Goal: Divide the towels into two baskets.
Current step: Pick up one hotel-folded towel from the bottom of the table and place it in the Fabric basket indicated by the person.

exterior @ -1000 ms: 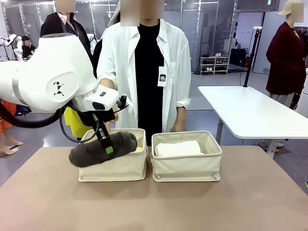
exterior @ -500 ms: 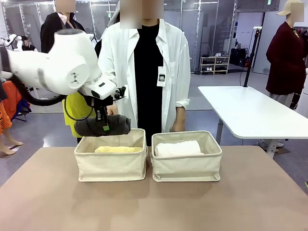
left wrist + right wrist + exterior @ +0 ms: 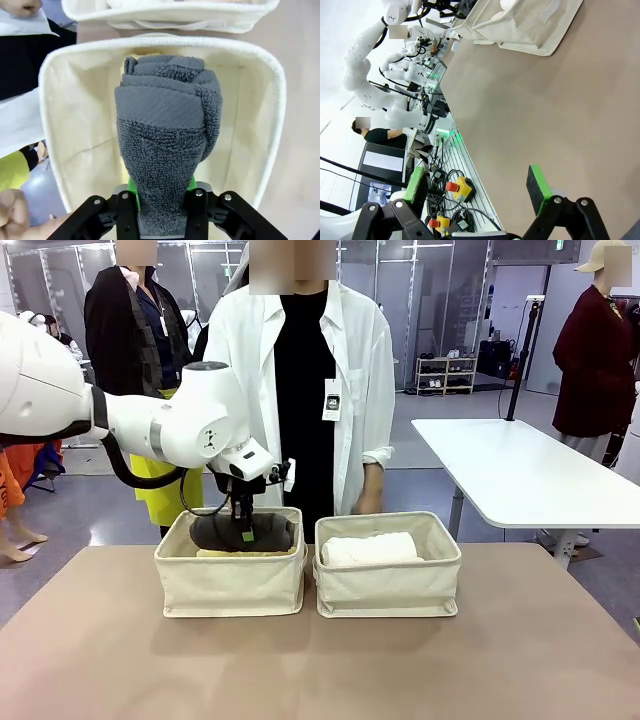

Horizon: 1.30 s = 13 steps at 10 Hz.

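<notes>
My left gripper is shut on the dark grey towel, which lies low inside the left basket. In the left wrist view the grey towel runs out from between the green pads, over the basket's floor. A sliver of the pale yellow towel shows beneath it. The white towel lies in the right basket. Off to the side of the table, my right gripper hangs open and holds nothing.
A person in a white coat stands just behind the baskets, one hand by the right basket's far rim. The brown tabletop in front of the baskets is bare. A white table stands at the back right.
The left arm carried the dark grey towel from over the left basket's front rim and lowered it into that basket over the yellow towel.
</notes>
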{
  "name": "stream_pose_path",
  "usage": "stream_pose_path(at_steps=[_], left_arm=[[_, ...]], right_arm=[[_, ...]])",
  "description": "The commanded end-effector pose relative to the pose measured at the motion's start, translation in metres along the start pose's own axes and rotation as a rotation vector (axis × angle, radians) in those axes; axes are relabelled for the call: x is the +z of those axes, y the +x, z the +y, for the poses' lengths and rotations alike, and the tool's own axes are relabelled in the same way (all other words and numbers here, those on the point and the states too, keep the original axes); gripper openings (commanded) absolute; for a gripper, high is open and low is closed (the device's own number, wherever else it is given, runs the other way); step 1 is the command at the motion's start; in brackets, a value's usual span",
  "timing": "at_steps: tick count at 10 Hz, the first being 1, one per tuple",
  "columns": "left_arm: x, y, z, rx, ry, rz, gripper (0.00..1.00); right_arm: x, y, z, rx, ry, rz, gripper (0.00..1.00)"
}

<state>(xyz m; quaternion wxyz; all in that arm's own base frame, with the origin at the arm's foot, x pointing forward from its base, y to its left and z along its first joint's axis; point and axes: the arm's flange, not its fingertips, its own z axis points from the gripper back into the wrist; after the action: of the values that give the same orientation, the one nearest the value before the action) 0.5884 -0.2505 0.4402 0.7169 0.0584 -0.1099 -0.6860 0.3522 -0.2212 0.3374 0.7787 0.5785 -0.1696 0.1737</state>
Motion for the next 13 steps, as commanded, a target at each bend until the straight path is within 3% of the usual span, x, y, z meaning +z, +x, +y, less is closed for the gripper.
stream_pose_path(at_steps=[1, 2, 4, 7, 8, 9, 13], left_arm=[[-0.001, -0.002, 0.007, 0.019, -0.013, 0.071, 0.49], [-0.004, -0.001, 0.007, 0.042, -0.014, 0.063, 0.74], [-0.005, -0.005, 0.004, 0.048, -0.018, 0.054, 1.00], [0.001, -0.011, -0.009, 0.080, 0.024, 0.085, 1.00], [0.001, -0.016, -0.018, 0.148, 0.152, 0.180, 1.00], [-0.006, -0.005, 0.002, 0.059, -0.004, 0.046, 1.00], [-0.006, -0.005, 0.002, 0.059, -0.004, 0.046, 1.00]], right_arm=[[0.000, -0.001, 0.004, 0.005, 0.000, -0.003, 1.00], [0.000, -0.001, 0.004, 0.005, 0.000, -0.003, 1.00], [0.000, -0.001, 0.004, 0.005, 0.000, -0.003, 1.00], [0.000, -0.001, 0.004, 0.005, 0.000, -0.003, 1.00], [0.000, -0.001, 0.004, 0.005, 0.000, -0.003, 1.00], [0.000, -0.001, 0.004, 0.005, 0.000, -0.003, 1.00], [0.000, -0.001, 0.004, 0.005, 0.000, -0.003, 1.00]])
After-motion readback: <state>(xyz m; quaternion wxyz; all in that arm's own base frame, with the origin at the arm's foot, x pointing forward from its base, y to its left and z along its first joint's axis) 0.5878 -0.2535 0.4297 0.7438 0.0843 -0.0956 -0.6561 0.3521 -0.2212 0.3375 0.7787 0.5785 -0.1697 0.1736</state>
